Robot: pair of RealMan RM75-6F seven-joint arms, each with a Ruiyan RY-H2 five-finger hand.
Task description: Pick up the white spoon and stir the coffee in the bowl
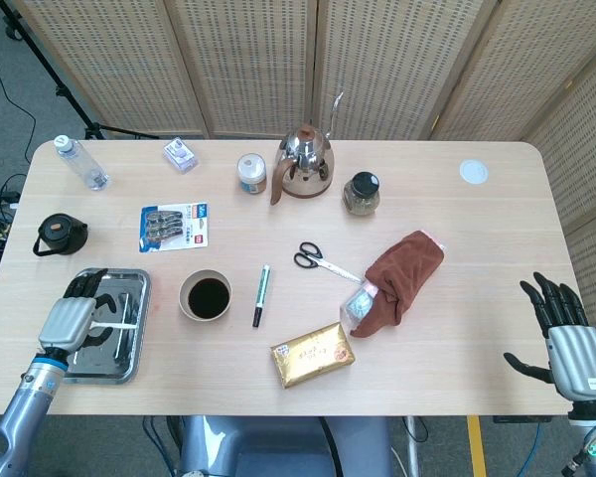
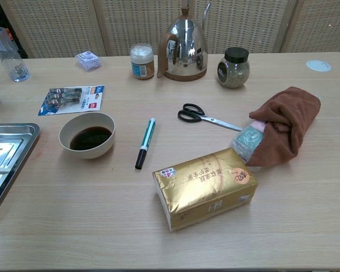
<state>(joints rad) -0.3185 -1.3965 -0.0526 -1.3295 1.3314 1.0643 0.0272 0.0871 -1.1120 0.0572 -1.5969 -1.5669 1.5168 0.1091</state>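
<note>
The white spoon [image 1: 115, 325] lies in the metal tray [image 1: 142, 316] at the table's front left; only its handle shows. My left hand [image 1: 72, 317] is over the tray and covers the spoon's head, with its fingers partly curled. I cannot see any grip on the spoon. To the right of the tray stands the beige bowl [image 1: 207, 296] of dark coffee, which the chest view shows as the bowl [image 2: 88, 136] beside the tray [image 2: 8, 148]. My right hand [image 1: 566, 333] hangs off the table's front right edge, fingers spread and holding nothing.
A green pen [image 1: 261, 295] lies just right of the bowl. A gold pack [image 1: 313, 355], scissors [image 1: 318, 260] and a brown cloth [image 1: 402, 273] fill the middle right. A kettle [image 1: 304, 164], jars and a card pack [image 1: 175, 227] stand further back.
</note>
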